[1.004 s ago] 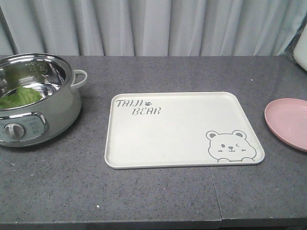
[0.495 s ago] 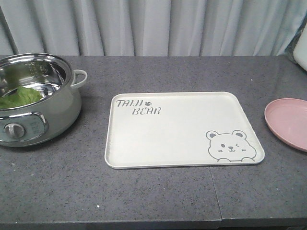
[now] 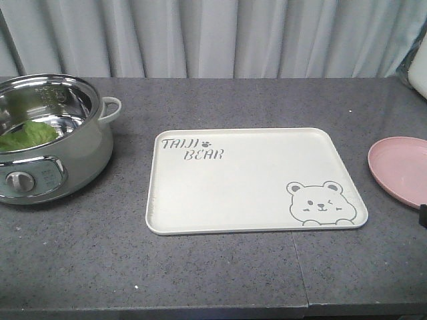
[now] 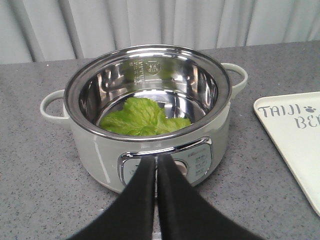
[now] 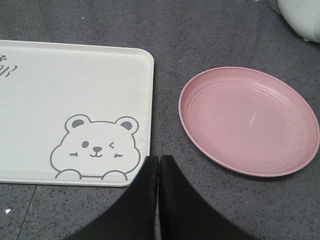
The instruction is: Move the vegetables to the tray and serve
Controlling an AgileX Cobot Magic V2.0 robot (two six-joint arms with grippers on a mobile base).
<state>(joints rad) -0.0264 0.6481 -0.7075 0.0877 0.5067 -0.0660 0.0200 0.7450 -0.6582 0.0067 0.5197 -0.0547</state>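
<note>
The vegetables, one frilly green lettuce leaf (image 4: 142, 116) (image 3: 27, 135), lie at the bottom of a steel electric pot (image 4: 150, 107) (image 3: 50, 137) at the table's left. The cream tray (image 3: 253, 180) (image 5: 75, 90) with bear drawing lies bare in the middle. My left gripper (image 4: 155, 161) is shut with nothing in it, high in front of the pot. My right gripper (image 5: 159, 159) is shut and holds nothing, above the table between the tray's near right corner and the pink plate. A dark bit of the right arm (image 3: 423, 216) shows at the front view's right edge.
A round pink plate (image 3: 400, 170) (image 5: 250, 125) lies right of the tray. A white object (image 5: 300, 15) stands at the far right. Grey curtains hang behind the dark speckled table (image 3: 220, 267), whose front edge runs along the bottom.
A dark part of the right arm has come into the front view at the right edge, near the pink plate. Pot, leaf, tray and plate have not moved.
</note>
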